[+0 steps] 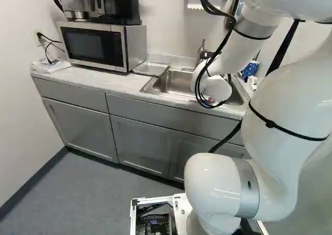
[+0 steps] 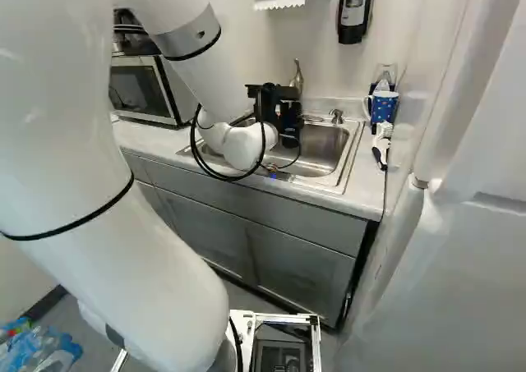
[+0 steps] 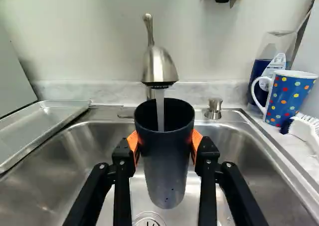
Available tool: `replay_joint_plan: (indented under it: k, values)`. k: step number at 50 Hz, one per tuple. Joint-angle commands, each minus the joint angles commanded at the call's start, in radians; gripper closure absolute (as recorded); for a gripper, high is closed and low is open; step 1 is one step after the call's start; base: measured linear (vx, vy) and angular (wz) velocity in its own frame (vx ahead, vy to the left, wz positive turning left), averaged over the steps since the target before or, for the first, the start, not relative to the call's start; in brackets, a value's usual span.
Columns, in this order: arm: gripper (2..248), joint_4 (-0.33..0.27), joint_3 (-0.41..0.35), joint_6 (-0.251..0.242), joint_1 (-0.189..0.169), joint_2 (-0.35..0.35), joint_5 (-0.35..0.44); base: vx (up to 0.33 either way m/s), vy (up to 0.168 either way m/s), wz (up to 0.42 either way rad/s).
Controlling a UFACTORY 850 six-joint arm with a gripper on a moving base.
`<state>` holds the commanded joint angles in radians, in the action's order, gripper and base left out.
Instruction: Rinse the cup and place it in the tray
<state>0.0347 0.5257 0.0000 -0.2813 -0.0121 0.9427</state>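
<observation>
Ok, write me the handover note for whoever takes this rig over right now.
Gripper: shut on the dark cup, one orange pad on each side, holding it over the sink.
Faucet: running, its stream falling into the cup's open mouth.
Tray: on the counter beside the sink, opposite the side with the dotted mug.
Done: cup gripped, rinse under way.
Left: finish rinsing, probably empty the cup, then place it in the tray.
</observation>
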Motion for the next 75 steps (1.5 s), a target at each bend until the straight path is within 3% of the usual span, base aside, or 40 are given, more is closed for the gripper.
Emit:
replay_joint_plan:
  k: [75]
  values:
    - [128, 0.0, 0.0, 0.0, 0.0, 0.0, 0.0, 0.0, 0.0, 0.0]
